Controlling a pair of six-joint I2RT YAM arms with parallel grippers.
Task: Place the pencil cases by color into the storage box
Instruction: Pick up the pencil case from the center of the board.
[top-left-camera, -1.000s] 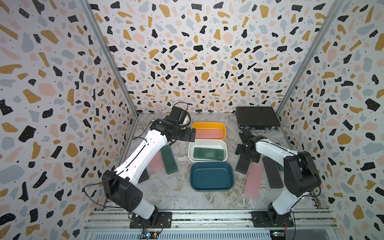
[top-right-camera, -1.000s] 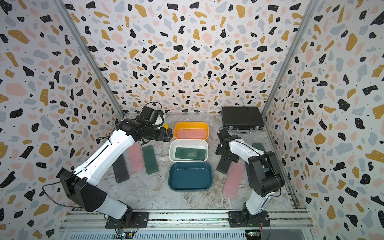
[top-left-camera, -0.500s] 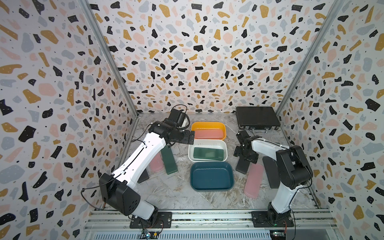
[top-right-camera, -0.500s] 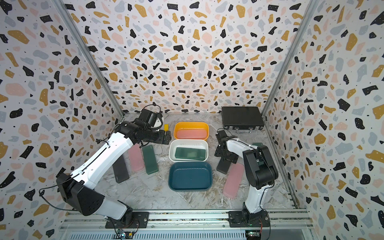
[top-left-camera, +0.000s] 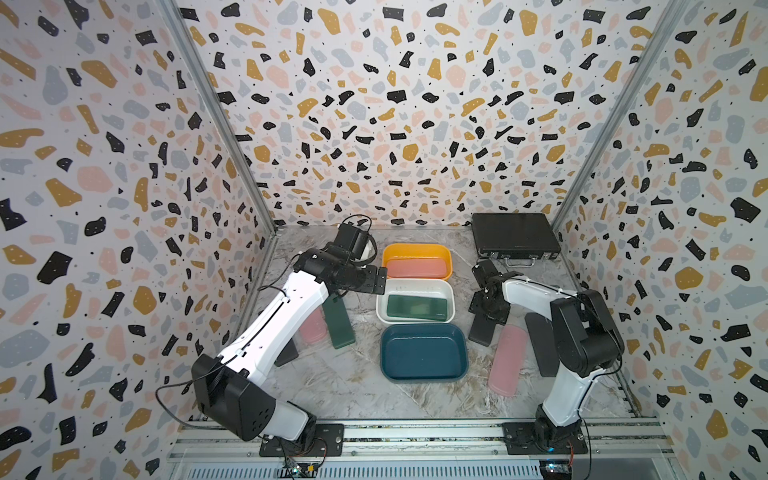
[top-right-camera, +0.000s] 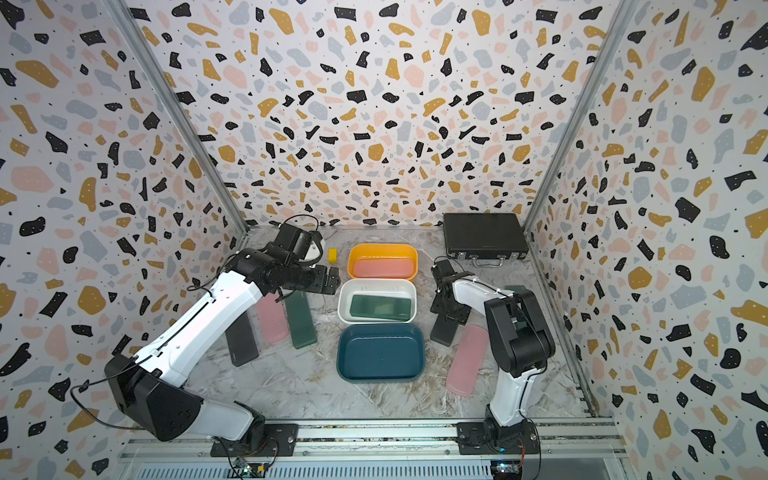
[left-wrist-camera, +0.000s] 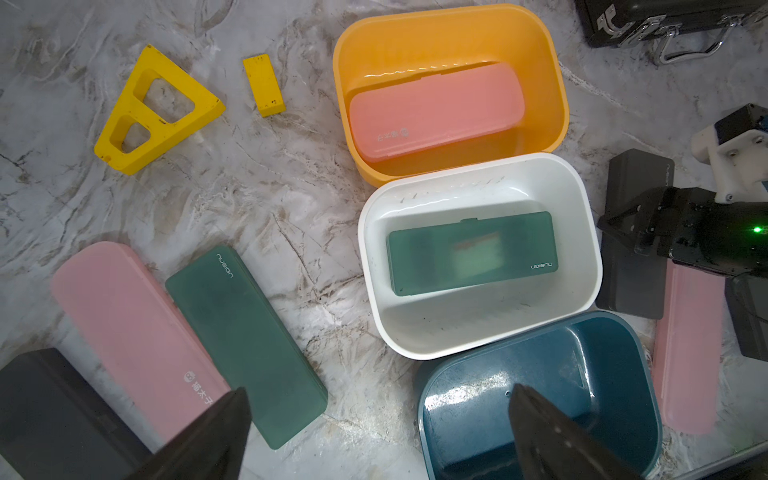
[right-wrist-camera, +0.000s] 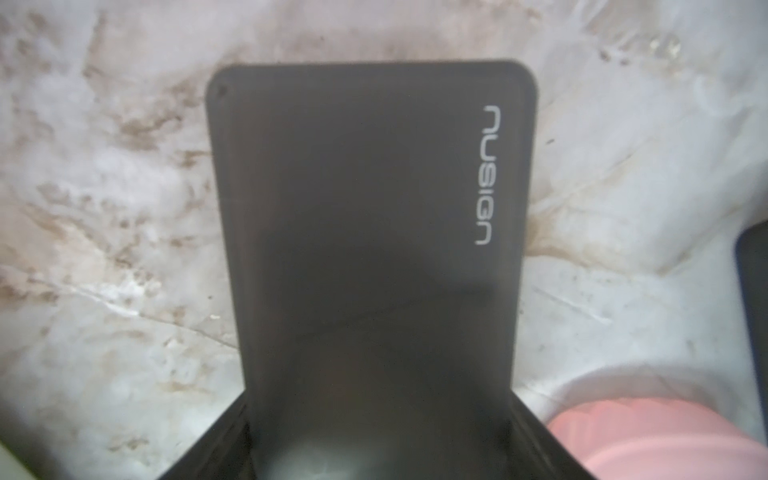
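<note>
My right gripper (top-left-camera: 486, 309) (right-wrist-camera: 379, 397) is down on a black pencil case (top-left-camera: 482, 330) (right-wrist-camera: 365, 187) lying right of the boxes, its fingers pressed against both long sides. The orange box (top-left-camera: 415, 248) holds a pink case (top-left-camera: 415, 268), the white box (top-left-camera: 415, 284) a green case (top-left-camera: 417, 306), and the blue box (top-left-camera: 424, 353) holds nothing. My left gripper (top-left-camera: 376, 280) (left-wrist-camera: 378, 392) hovers open beside the orange box. Left of the boxes lie green (top-right-camera: 300, 320), pink (top-right-camera: 271, 320) and black (top-right-camera: 241, 345) cases. At the right lie a pink (top-left-camera: 508, 359) and another black case (top-left-camera: 540, 345).
A black briefcase (top-left-camera: 515, 235) with metal latches sits in the back right corner. A yellow triangular piece (left-wrist-camera: 153, 112) and a small yellow block (left-wrist-camera: 264, 85) lie behind my left arm. Patterned walls close in three sides.
My right gripper has come down over the black case and its jaws have narrowed onto the case's sides. The left arm has shifted slightly and stays open.
</note>
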